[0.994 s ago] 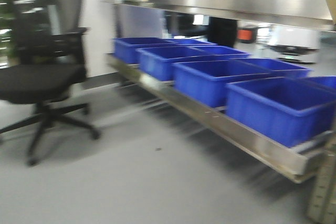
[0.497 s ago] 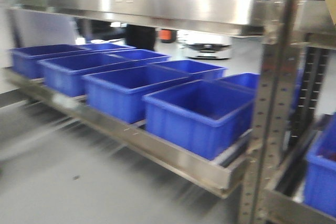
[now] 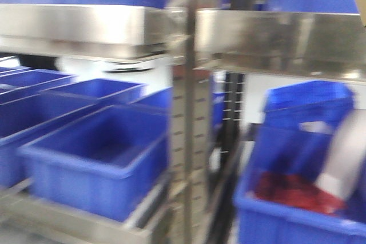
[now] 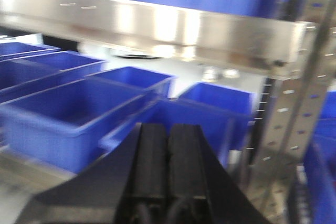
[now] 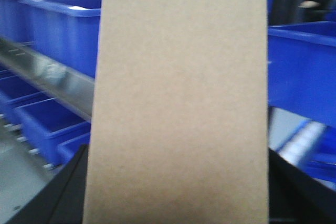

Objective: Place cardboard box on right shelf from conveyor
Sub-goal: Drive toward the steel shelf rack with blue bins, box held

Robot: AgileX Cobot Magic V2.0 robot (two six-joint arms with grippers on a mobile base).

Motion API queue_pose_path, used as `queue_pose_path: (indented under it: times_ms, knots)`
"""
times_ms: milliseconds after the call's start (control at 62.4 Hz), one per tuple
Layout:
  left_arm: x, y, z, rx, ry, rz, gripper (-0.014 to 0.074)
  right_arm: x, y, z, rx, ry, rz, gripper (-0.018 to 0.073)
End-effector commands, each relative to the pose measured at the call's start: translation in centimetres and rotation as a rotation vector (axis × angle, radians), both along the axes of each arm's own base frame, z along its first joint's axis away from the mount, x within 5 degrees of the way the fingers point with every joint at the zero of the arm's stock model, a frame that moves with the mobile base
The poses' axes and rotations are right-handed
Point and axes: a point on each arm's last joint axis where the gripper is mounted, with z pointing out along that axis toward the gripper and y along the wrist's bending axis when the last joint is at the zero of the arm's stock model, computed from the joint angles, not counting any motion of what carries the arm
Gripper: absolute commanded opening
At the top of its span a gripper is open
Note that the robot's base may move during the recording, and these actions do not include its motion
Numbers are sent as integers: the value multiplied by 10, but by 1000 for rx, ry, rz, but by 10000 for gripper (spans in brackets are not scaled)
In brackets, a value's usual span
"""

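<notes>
Cardboard box (image 5: pixel 178 93) gripped by right pincer (image 5: pixel 178 198), left pincer (image 4: pixel 168 135) closed, right shelf (image 3: pixel 274 38) lip ahead

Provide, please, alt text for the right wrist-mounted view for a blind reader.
A plain tan rectangular cardboard box, held in the right pincer, fills the centre. Behind, blurred blue plastic bins sit above and below a shiny steel shelf lip.

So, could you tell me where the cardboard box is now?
The cardboard box fills the middle of the right wrist view, upright between the jaws, with blue bins and a steel shelf lip behind on its left.
</notes>
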Motion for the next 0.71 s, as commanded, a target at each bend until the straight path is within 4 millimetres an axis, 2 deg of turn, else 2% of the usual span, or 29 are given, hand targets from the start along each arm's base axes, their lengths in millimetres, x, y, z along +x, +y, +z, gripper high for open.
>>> queue_pose_path:
  times_ms: [0, 689]
  knots:
    - [-2, 0, 10, -18, -104, 0, -119, -3, 1, 17, 18, -117, 24, 160]
    - [-2, 0, 10, -18, -104, 0, -119, -3, 1, 17, 18, -117, 24, 160]
